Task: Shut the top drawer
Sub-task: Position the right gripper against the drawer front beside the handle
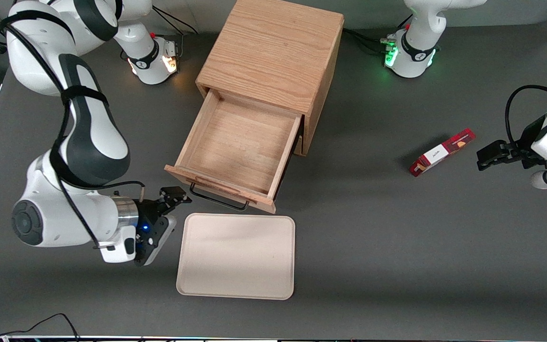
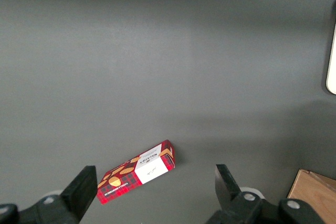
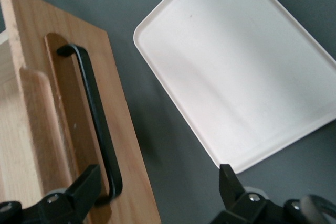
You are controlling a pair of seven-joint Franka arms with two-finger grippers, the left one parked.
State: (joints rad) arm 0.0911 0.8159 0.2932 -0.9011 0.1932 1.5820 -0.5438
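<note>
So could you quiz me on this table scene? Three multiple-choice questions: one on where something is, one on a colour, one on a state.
1. Where is the gripper?
A. in front of the top drawer, by its handle
B. above the box
C. on top of the cabinet

2. What colour is the tray?
A. black
B. cream
C. red

3. How is the top drawer?
A. shut
B. removed
C. pulled out, nothing inside

Answers:
1 A, the open fingers sit beside the black handle at the working arm's end.
2 B, it is pale cream against the grey table.
3 C, its bare wooden floor shows.
</note>
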